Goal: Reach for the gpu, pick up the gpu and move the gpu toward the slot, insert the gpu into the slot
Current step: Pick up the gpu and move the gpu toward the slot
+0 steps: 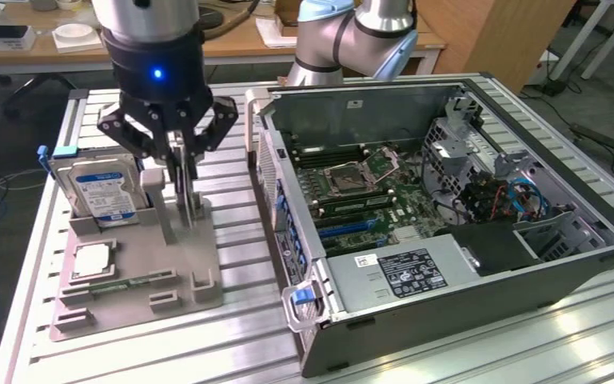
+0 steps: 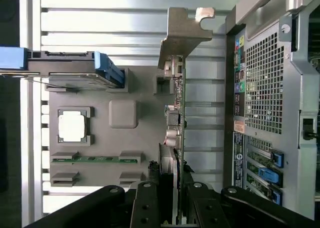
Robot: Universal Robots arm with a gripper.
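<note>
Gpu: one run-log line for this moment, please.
gripper: shut on gpu | gpu: upright on edge, held above grey holder | computer case: open, beside holder

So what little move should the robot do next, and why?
Probably lift straight up: the gripper looks closed on the gpu, which hangs upright above the gray holder, beside the open computer case.

A robotics lab: ribbed aluminium counter, opened computer case at three o'clock, cluttered wooden desks at twelve.
</note>
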